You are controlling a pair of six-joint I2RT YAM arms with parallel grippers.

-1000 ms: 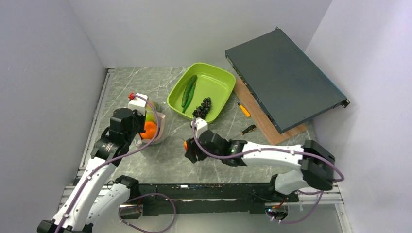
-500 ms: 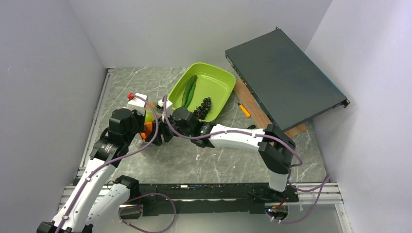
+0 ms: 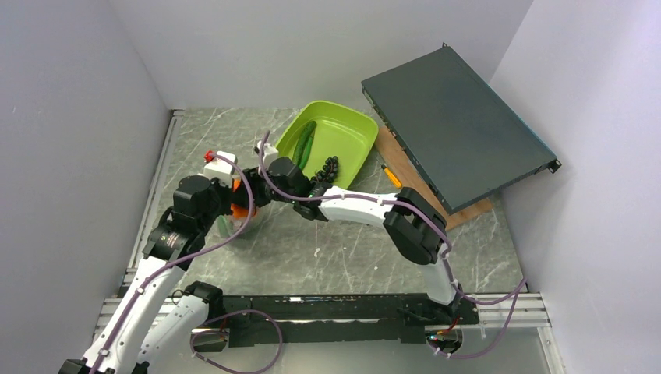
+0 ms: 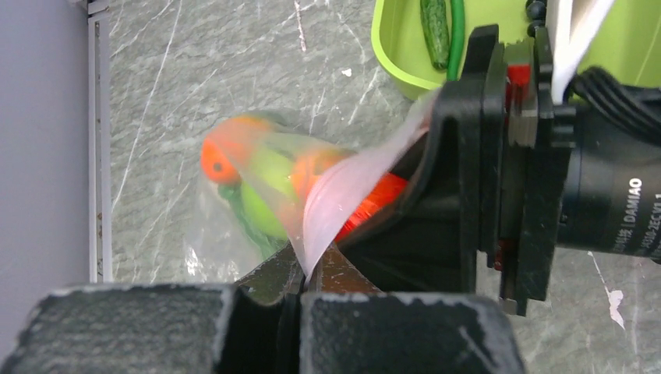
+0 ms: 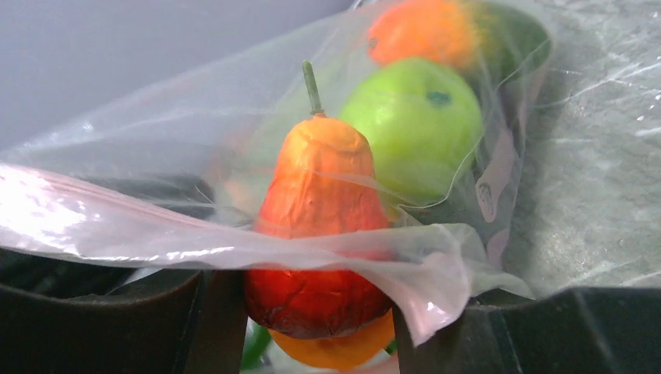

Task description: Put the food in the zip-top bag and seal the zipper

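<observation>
the right gripper point(image 5: 312, 312) is clamped on a red pear point(image 5: 319, 202), stem pointing forward, with the pear partway through the mouth of the zip-top bag point(image 5: 140, 195). the loose lip of film drapes over the pear and the gripper's fingers point(image 5: 101, 327). the left gripper point(image 4: 300, 292) is pinched tight on the bag's mouth edge and props that side up, with the pink zipper point(image 4: 351, 183) rising from between its jaws. deeper in the bag lie a green apple point(image 5: 413, 125) and an orange point(image 5: 425, 31). beyond, the lime-green tray point(image 3: 355, 128) holds a cucumber point(image 3: 302, 146) and dark grapes point(image 3: 325, 171). as i judge it, the task is near its middle. at least two pieces are bagged and a third sits at the mouth. the tray's pieces are left to move, and the zipper is open, not yet sealed.
</observation>
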